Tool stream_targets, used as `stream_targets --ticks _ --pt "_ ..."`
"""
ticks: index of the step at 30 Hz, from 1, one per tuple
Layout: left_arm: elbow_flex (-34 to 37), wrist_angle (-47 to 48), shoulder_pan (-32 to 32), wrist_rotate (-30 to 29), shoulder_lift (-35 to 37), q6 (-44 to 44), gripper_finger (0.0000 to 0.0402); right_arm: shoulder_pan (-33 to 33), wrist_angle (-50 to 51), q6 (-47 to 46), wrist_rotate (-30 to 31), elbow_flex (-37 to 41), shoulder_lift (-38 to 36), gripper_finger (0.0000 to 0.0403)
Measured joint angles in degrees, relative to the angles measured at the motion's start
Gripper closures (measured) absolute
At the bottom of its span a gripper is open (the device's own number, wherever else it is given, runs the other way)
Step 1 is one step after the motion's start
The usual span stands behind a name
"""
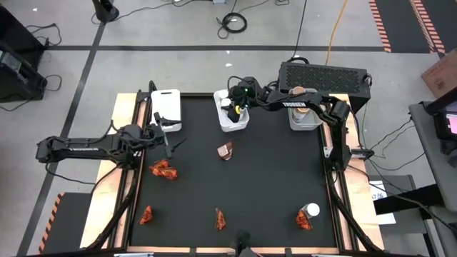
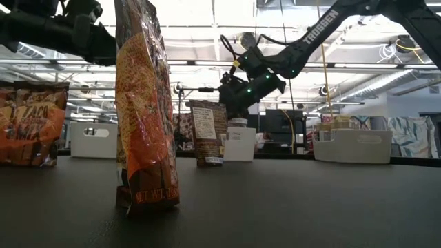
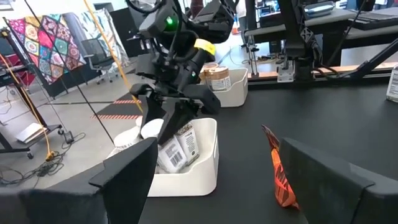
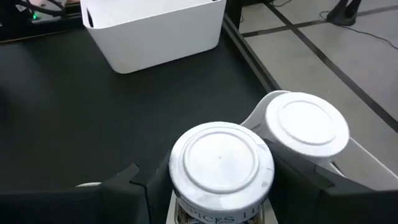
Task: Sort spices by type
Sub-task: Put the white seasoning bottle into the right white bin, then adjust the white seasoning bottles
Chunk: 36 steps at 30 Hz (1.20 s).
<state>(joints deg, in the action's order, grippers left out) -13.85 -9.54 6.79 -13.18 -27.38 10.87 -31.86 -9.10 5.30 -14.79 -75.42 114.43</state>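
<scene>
The right end effector (image 1: pixel 236 107) hangs over the middle bin (image 1: pixel 233 123), its fingers spread on either side of a white-lidded jar (image 4: pixel 221 165) standing in the bin beside a second jar (image 4: pixel 306 126); I judge this the drop-off step for a jar, with the grip apparently let go. Next it needs to rise straight up clear of the lids, then head for the jar (image 1: pixel 311 210) near the tabletop's front right. The left end effector (image 1: pixel 168 140) waits with fingers apart, near the left bin (image 1: pixel 166 107). Sachets (image 1: pixel 163 170) lie scattered across the tabletop (image 1: pixel 271 178), unsorted.
</scene>
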Motion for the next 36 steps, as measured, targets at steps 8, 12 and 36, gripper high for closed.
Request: stream_targets --ticks 8,12,36 --pt "0.0 -0.2 0.0 0.1 0.0 0.0 0.0063 0.1 0.3 -0.2 1.8 0.0 0.0 0.0163" --pt "0.0 -0.3 0.0 1.2 0.0 -0.1 0.0063 0.2 0.7 -0.2 2.9 0.0 0.0 0.0142" --pt "0.0 -0.3 0.0 1.4 0.0 1.6 0.0063 5.8 35.0 0.8 2.9 -5.0 -12.8 0.0185"
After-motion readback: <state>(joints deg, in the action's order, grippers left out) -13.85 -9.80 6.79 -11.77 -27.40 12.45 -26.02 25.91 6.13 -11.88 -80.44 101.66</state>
